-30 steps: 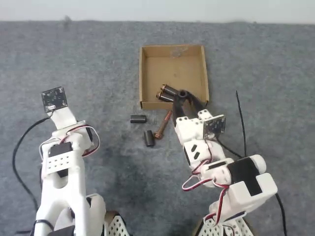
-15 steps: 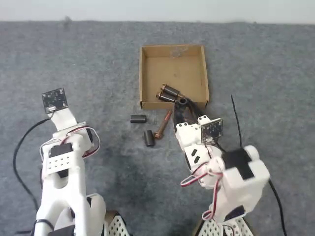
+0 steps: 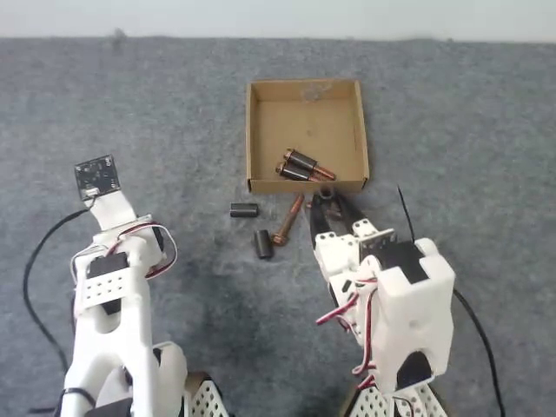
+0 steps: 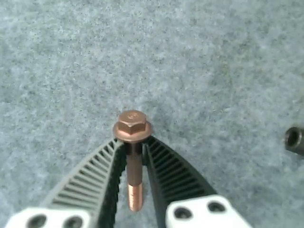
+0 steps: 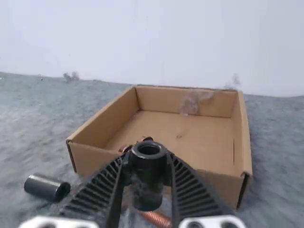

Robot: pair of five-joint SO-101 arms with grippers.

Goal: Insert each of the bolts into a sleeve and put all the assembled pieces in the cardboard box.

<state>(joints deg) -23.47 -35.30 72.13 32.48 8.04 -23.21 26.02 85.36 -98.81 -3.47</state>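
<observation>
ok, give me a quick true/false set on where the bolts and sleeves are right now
1. The left gripper is shut on a bolt. True.
2. The right gripper is empty. False: it is shut on a black sleeve.
3. Two assembled pieces lie in the cardboard box. True.
4. Three sleeves lie loose outside the box. False: two loose sleeves lie on the carpet, near a loose bolt.
</observation>
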